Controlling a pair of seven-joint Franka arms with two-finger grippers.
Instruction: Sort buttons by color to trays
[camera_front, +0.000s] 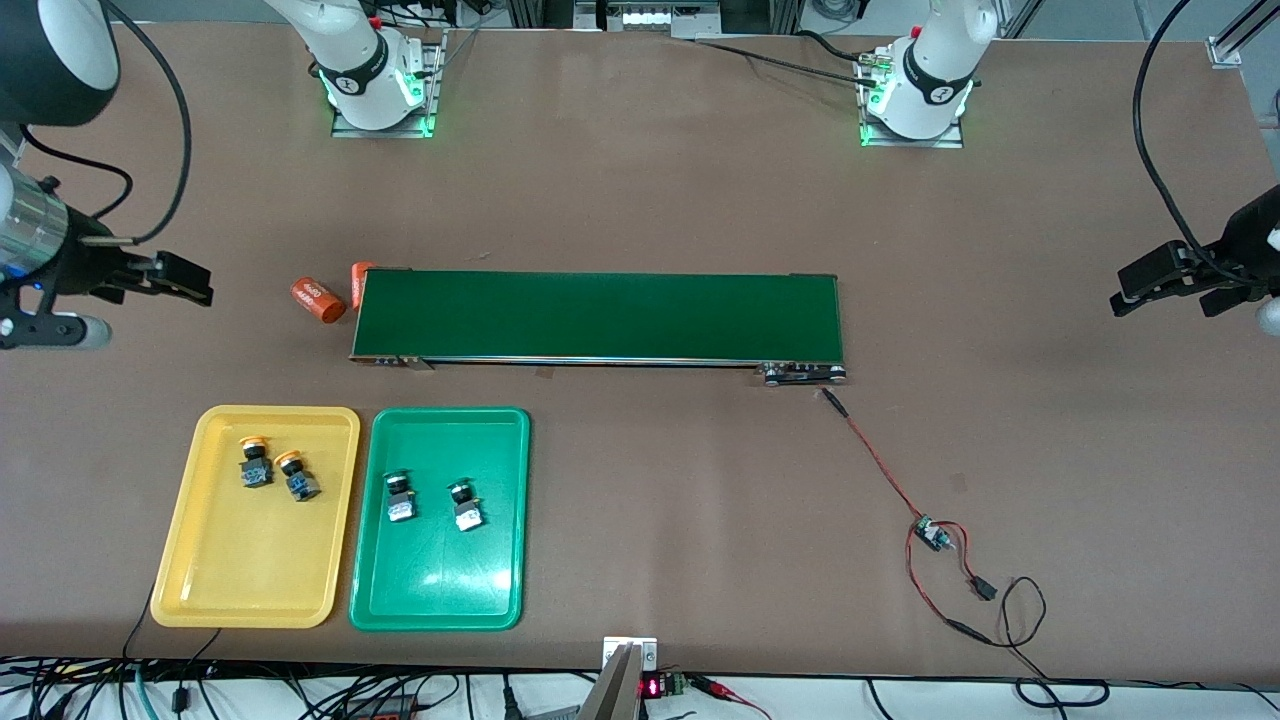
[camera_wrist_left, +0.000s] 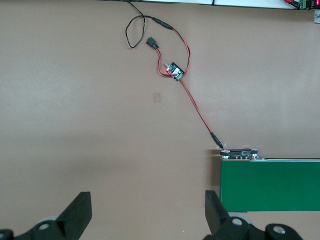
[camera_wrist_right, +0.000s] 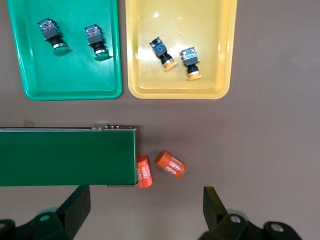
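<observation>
Already sorted: yellow-capped buttons (camera_front: 277, 472) in yellow tray (camera_front: 200, 560), green-capped buttons (camera_front: 432, 498) in green tray (camera_front: 440, 590). Nearer right gripper (camera_front: 185, 280), jaws released; same for left gripper (camera_front: 1165, 280), parked.

White print runs along the side of each of the two orange cylinders lying at the conveyor belt's (camera_wrist_right: 67, 157) end toward the right arm. On the cylinder touching the belt's end (camera_wrist_right: 143, 172) the larger line reads "4680" in the right wrist view; the cylinder just beside it (camera_wrist_right: 170, 164) carries the same "4680" (a second, smaller line of white print sits next to it on both, too small to read). At the table edge nearest the front camera, a small display (camera_front: 651, 687) glows with red digits that cannot be made out.
</observation>
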